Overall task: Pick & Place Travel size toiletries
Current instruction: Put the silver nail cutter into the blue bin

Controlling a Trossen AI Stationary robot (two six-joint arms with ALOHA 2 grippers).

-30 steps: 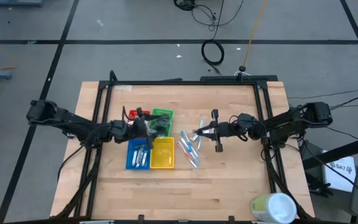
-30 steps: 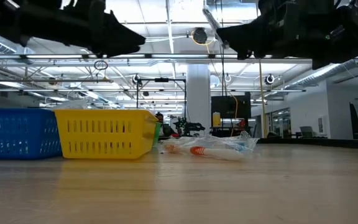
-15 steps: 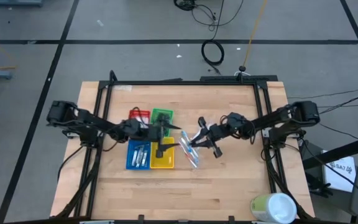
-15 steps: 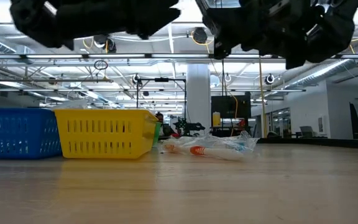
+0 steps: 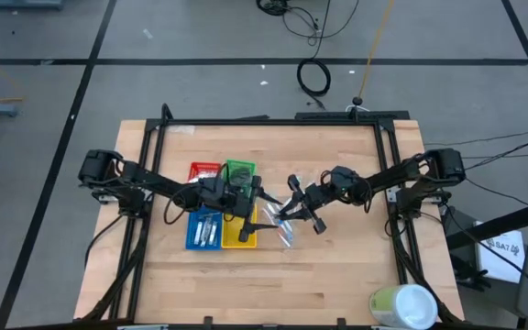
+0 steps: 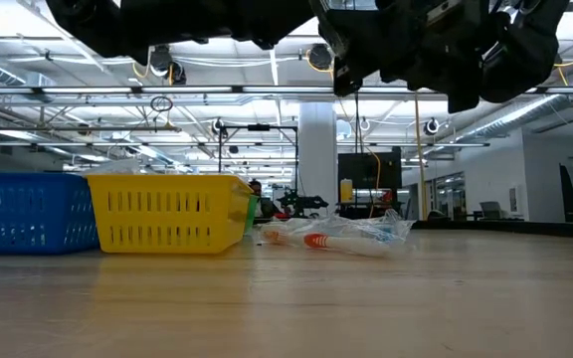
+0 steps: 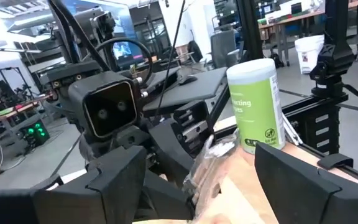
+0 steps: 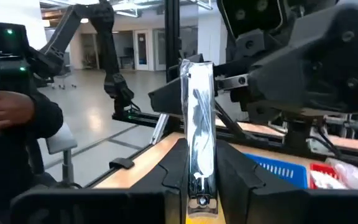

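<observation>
One slim clear-wrapped toiletry packet [image 8: 198, 112] stands pinched upright by its lower end in the right gripper [image 5: 287, 207], above the table beside the yellow tray [image 5: 239, 226]; light, crinkly, slippery, best gripped mid-length. Left gripper [image 5: 251, 207] gapes empty, facing it

Trays [image 5: 220, 202] left of toiletries [image 5: 282, 225] — all on table [image 5: 337, 266].

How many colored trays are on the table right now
4, in a square cluster: red tray and green tray at the back, blue tray and yellow tray in front, partly under the left gripper.
</observation>
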